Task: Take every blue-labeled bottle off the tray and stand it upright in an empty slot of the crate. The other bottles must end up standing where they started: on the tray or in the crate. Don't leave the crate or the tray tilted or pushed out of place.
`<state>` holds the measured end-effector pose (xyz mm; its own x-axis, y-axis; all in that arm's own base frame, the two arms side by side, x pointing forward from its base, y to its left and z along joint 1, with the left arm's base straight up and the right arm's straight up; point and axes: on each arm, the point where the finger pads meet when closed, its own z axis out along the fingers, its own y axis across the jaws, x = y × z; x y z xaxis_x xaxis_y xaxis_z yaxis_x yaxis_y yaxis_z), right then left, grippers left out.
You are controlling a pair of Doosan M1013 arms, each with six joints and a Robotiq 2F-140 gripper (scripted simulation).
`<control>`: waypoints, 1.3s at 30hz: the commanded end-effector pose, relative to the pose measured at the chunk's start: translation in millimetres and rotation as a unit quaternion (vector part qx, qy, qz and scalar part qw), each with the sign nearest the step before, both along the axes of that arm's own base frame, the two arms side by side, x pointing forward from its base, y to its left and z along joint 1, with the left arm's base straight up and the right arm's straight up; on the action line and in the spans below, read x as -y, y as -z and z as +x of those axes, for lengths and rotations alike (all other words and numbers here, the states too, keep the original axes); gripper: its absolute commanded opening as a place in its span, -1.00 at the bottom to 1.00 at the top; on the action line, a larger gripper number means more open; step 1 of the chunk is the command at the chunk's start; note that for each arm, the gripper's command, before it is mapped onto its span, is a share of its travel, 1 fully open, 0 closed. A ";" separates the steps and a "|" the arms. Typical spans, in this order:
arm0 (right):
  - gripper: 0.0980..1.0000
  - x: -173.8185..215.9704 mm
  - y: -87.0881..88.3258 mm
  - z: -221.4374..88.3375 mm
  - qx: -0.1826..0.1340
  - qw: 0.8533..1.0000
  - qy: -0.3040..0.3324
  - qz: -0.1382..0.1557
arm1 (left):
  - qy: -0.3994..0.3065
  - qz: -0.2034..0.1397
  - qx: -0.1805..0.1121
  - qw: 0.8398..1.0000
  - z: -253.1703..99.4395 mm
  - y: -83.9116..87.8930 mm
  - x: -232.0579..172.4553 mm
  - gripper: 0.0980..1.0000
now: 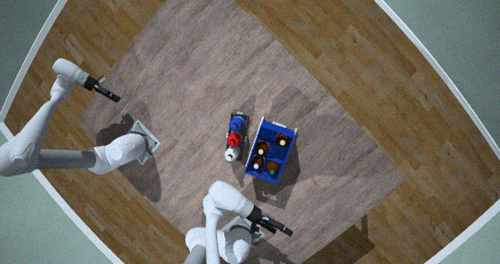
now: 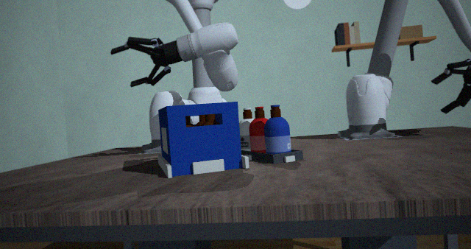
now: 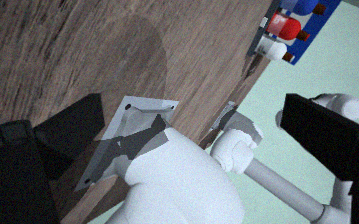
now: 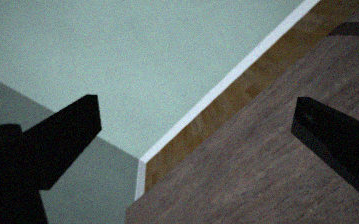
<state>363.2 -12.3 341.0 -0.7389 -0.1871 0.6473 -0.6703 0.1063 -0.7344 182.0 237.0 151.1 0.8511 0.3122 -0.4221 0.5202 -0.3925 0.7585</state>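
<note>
A blue-labeled bottle stands upright at one end of the dark tray. A red bottle stands in the middle and a white bottle at the other end. The blue crate stands beside the tray. It holds several brown bottles, and two slots look empty. My left gripper is open and empty, far from the tray. My right gripper is open and empty, high and away from the crate.
The crate and tray stand close together, with a narrow gap between them. The left arm's base is on the tray's side of the table; the right arm's base is beyond the crate in the exterior view. A wall shelf hangs behind.
</note>
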 end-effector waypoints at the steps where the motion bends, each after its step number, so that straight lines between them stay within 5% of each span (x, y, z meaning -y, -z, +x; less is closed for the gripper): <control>1: 1.00 -0.1 -0.2 0.1 0.000 1.000 0.000 0.000 | -0.020 0.011 -0.040 0.999 -16.5 4.2 -10.8 1.00; 15: 1.00 -0.1 -0.2 0.1 0.000 1.000 0.000 0.000 | -0.144 0.058 -0.237 0.959 -106.9 21.0 -53.5 1.00; 17: 1.00 -0.1 -0.2 0.1 0.000 1.000 0.000 0.000 | -0.144 0.058 -0.237 0.959 -106.9 21.0 -53.5 1.00; 30: 1.00 -0.1 -0.2 0.1 0.000 1.000 0.000 0.000 | -0.229 0.084 -0.356 0.902 -171.2 27.7 -74.4 1.00; 39: 1.00 -0.1 -0.2 0.1 0.000 1.000 0.000 0.000 | -0.258 0.091 -0.394 0.878 -193.4 29.2 -79.9 1.00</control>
